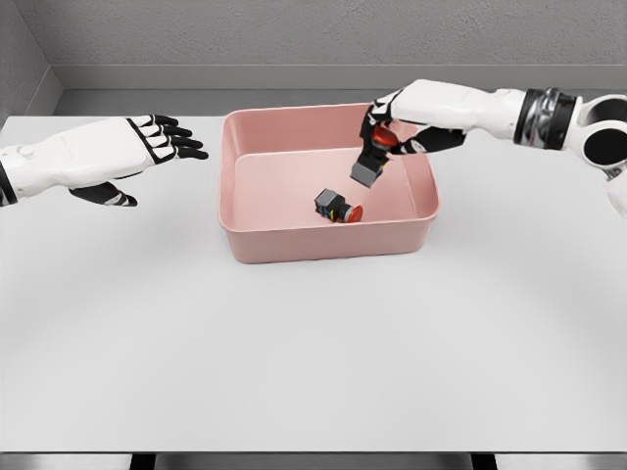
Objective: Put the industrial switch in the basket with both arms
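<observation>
A pink basket (294, 245) stands on the white table behind its middle. One industrial switch (336, 206), a dark block with a red button, lies on its side on the basket floor. A second switch (370, 164), grey-bodied with a red head, hangs tilted above the basket's right half, and my right hand (392, 132) is shut on its red top. My left hand (162, 142) hovers over the table to the left of the basket, fingers spread and holding nothing.
The white table (313, 352) stretches wide in front of the basket, with its front edge near the bottom of the view. A grey wall runs behind the table.
</observation>
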Controlling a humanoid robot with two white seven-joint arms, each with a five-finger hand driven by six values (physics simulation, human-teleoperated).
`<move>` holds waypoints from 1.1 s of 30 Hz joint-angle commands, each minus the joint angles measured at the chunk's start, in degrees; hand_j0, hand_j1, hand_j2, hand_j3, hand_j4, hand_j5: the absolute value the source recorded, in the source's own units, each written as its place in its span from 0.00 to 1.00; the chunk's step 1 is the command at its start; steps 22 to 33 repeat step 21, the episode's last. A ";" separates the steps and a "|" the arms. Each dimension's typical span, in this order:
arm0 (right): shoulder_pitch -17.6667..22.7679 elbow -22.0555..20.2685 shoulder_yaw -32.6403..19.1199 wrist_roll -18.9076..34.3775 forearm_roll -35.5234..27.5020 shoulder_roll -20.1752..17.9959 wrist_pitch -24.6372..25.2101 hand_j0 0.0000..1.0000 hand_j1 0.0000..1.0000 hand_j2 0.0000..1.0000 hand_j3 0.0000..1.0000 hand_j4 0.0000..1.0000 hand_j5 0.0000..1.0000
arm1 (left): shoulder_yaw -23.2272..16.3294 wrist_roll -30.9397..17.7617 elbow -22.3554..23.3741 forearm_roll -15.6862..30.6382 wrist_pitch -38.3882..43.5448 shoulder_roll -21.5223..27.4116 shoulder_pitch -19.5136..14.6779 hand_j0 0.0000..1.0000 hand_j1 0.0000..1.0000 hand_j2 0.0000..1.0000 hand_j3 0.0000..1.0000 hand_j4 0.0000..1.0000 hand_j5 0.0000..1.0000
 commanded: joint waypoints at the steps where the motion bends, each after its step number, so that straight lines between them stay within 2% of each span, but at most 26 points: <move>1: 0.00 1.07 -0.02 -0.95 -0.44 1.20 0.15 1.00 1.00 1.00 1.00 1.00 1.00 | 0.06 0.10 0.00 0.34 0.05 -0.09 0.00 1.00 1.00 1.00 1.00 1.00 1.00; 7: -0.44 1.59 -0.37 -1.04 -0.44 0.50 0.15 1.00 1.00 1.00 1.00 1.00 1.00 | 0.06 0.10 0.09 0.26 0.05 -0.26 -0.09 1.00 1.00 1.00 1.00 1.00 1.00; 11: -0.26 1.51 -0.81 -1.13 -0.62 -3.45 0.15 1.00 1.00 1.00 1.00 1.00 1.00 | 0.06 0.19 0.01 0.26 0.05 -0.17 -0.09 1.00 1.00 1.00 1.00 1.00 1.00; 16: 0.18 1.68 -1.51 -1.13 -0.80 -6.00 0.15 1.00 1.00 1.00 1.00 1.00 1.00 | 0.06 0.45 0.09 0.26 0.05 -0.09 -0.09 1.00 1.00 1.00 1.00 1.00 1.00; 20: 1.23 3.53 -1.86 -1.13 -0.71 -7.94 0.15 1.00 1.00 1.00 1.00 1.00 1.00 | 0.06 0.45 0.09 0.17 0.05 -0.26 -0.09 1.00 1.00 1.00 1.00 1.00 1.00; 33: 1.93 3.53 -2.65 -1.13 -0.71 -8.03 0.15 1.00 1.00 1.00 1.00 1.00 1.00 | 0.15 0.45 0.09 0.17 0.05 -0.26 -0.09 1.00 1.00 1.00 1.00 1.00 1.00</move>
